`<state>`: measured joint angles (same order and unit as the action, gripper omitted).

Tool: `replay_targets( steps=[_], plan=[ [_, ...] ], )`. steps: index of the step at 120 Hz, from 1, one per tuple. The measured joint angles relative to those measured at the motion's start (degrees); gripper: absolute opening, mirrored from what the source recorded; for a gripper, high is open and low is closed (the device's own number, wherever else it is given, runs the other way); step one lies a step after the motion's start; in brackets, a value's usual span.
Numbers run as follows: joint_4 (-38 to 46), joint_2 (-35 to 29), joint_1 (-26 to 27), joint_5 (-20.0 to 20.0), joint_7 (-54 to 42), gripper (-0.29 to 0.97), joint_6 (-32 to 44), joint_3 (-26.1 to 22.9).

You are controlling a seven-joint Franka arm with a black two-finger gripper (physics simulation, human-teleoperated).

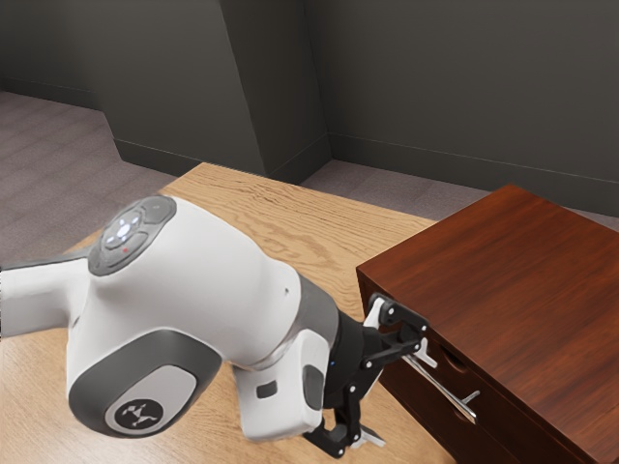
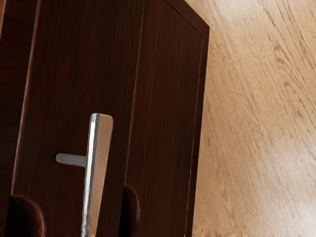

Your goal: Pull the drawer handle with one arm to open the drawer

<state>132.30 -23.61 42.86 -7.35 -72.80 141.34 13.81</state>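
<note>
My white arm point(image 1: 184, 319) reaches in low toward the drawer handle point(image 1: 443, 384), its wrist turned to face that handle, and my black gripper point(image 1: 398, 391) sits just short of it with jaws spread apart, one fingertip near the handle's end.

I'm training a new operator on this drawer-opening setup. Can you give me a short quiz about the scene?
1. True or false: the gripper is shut on the handle.
2. The cabinet stands on: A a wooden table; B carpet; C a metal shelf.
3. Fill in: the handle is a ___ bar.
Key: 1 false, the gripper is open with the handle not between its jaws; 2 A; 3 silver.
</note>
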Motion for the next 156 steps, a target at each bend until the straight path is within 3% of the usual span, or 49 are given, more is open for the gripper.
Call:
replay_targets(
  steps=[94,156],
  plan=[
    [0.04,6.93,-1.79,0.39,0.74,0.69,3.60,0.39],
    [3.41,2.78,-2.51,0.31,1.76,0.67,2.84,0.43]
  ],
)
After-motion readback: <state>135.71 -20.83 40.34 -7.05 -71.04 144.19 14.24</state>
